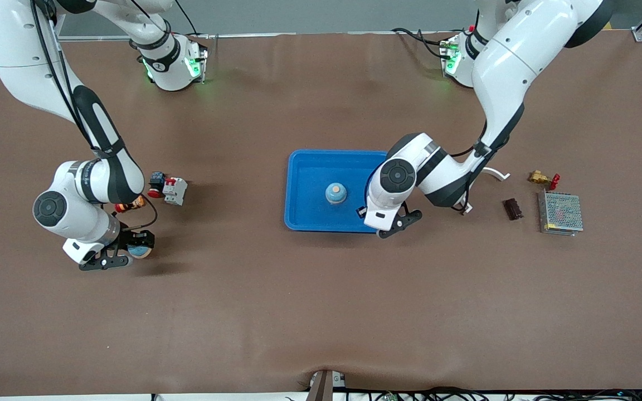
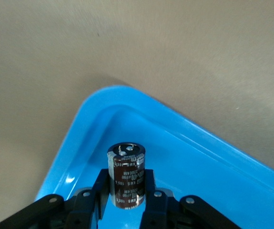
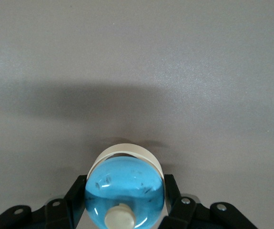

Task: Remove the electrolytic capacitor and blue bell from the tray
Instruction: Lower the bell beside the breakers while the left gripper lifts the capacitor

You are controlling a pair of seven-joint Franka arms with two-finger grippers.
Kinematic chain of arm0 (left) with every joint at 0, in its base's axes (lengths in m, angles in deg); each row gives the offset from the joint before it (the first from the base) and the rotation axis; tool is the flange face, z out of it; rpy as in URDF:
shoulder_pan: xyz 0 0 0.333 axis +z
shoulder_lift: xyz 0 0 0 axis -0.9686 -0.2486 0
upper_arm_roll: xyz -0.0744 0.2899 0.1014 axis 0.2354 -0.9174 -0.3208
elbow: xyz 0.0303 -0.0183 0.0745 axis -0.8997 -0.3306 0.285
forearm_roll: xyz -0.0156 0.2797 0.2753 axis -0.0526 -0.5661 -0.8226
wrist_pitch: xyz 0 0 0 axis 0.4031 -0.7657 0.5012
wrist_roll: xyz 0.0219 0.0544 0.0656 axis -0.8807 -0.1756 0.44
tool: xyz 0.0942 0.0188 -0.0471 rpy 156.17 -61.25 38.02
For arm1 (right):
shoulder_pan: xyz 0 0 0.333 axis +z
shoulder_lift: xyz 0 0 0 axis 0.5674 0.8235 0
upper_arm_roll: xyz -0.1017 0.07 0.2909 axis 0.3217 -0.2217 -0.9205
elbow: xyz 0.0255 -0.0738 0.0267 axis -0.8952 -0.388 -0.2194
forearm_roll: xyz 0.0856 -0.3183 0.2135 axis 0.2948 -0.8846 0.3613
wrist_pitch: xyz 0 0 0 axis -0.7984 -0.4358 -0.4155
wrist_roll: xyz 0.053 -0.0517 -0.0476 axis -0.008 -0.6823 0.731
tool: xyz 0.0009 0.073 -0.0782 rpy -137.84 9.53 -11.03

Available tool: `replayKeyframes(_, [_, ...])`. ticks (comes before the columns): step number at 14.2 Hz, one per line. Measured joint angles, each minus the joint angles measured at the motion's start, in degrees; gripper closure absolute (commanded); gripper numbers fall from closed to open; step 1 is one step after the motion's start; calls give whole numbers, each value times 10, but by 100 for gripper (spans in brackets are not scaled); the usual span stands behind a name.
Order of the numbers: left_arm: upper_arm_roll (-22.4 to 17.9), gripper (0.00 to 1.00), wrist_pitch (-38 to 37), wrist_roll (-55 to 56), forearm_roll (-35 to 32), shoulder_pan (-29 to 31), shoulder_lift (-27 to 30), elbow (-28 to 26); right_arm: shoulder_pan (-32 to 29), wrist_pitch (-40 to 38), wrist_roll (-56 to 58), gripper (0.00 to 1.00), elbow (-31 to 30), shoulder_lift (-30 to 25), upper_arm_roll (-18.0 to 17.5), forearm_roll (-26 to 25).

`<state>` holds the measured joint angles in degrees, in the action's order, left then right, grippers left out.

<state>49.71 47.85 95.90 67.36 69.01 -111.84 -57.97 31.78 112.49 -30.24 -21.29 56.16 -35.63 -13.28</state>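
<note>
A blue tray lies mid-table, with one blue bell standing in it. My left gripper is over the tray's corner nearest the front camera, at the left arm's end. In the left wrist view it is shut on a dark brown capacitor, held upright above the tray's corner. My right gripper is low over the mat at the right arm's end. It is shut on a second blue bell. The right wrist view shows this bell, with its white base, between the fingers of the gripper.
A white and red circuit breaker, a blue relay and an orange part lie close to the right arm. A brass valve, a dark block and a mesh power supply lie at the left arm's end.
</note>
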Motion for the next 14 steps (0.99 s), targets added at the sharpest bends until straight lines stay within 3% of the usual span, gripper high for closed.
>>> replayKeyframes(2, [0,100,-20,-13,0,4,28,3,0,6,0,54,0,4,0,0])
replayKeyframes(5, [1,100,-32,-48,0,43,72,4,0,11,0,0,0,6,0,0])
replayKeyframes(11, [5,100,-99,-205,0,157,99,1,-1,14,19,0,11,10,1,0])
replayKeyframes(14, [4,100,-111,-299,0,226,98,-21,-5,-51,26,0,46,4,1,0])
